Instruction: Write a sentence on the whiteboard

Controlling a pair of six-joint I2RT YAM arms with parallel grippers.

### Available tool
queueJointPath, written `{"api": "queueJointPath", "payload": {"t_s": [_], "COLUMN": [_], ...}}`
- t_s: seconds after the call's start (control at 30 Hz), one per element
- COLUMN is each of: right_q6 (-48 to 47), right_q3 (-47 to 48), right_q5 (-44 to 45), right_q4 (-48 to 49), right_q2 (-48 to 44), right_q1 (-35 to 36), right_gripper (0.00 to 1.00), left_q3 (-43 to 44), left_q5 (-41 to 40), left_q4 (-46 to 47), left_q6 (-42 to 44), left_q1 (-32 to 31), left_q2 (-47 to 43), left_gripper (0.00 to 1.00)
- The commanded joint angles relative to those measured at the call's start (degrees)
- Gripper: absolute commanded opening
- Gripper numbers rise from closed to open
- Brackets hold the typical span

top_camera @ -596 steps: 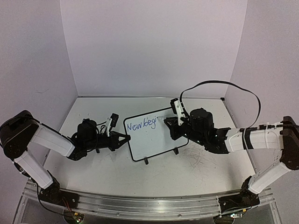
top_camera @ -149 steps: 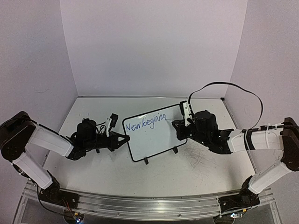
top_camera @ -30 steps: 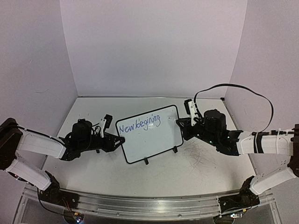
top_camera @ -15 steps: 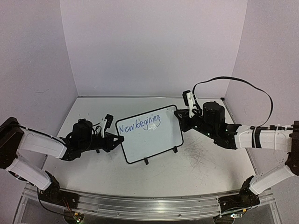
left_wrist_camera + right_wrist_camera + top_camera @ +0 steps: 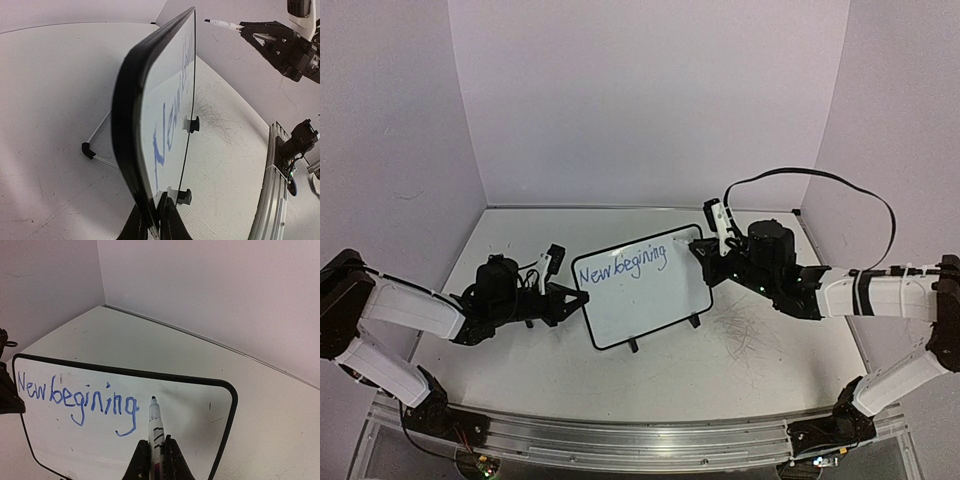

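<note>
The whiteboard [image 5: 655,305] stands tilted on the table, with its black frame [image 5: 227,412] round it. The sentence [image 5: 620,266] on it reads "New begining" in blue [image 5: 75,397]. My left gripper [image 5: 574,298] is shut on the whiteboard's lower left edge, its fingers [image 5: 170,227] pinching the frame [image 5: 127,125]. My right gripper [image 5: 706,256] is shut on a white marker [image 5: 155,425]. The marker's tip points at bare board just right of the last word; I cannot tell whether it touches. In the left wrist view the marker [image 5: 222,23] is near the board's far end.
Faint grey scribble marks [image 5: 748,330] cover the table right of the board. The board's wire stand [image 5: 97,150] and two black feet [image 5: 192,124] rest on the table. Walls close the back and both sides. A metal rail [image 5: 620,440] runs along the near edge.
The left gripper has stayed closed on the board's left edge. The right gripper has brought the marker rightward to the board's upper right. Since the oldest frame, "begi" has grown to "begining".
</note>
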Motion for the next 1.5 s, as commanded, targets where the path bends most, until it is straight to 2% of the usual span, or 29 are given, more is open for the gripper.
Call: {"api": "queueJointPath", "payload": {"t_s": [0.0,1.07,1.47], "right_q6": [-0.21,-0.16,2.96], "right_q3": [2.54,4.25,2.13], "right_q5": [1.01,2.42,1.88], "right_q4": [1.31,2.17,0.43], "right_q2": [1.39,4.24,3.57], "right_q1": [-0.13,-0.13,-0.07], "right_gripper": [0.00,0.00,0.00], "left_q3": [0.13,-0.65,-0.55], "left_q5": [-3.92,-3.69,-3.77], "left_q4": [-1.64,-1.87,-1.96], "left_q6": [3.61,3.16,3.08], "left_q1": [0.33,0.30,0.29], "left_q2": [1.66,0.56,0.33], "left_gripper": [0.00,0.00,0.00]}}
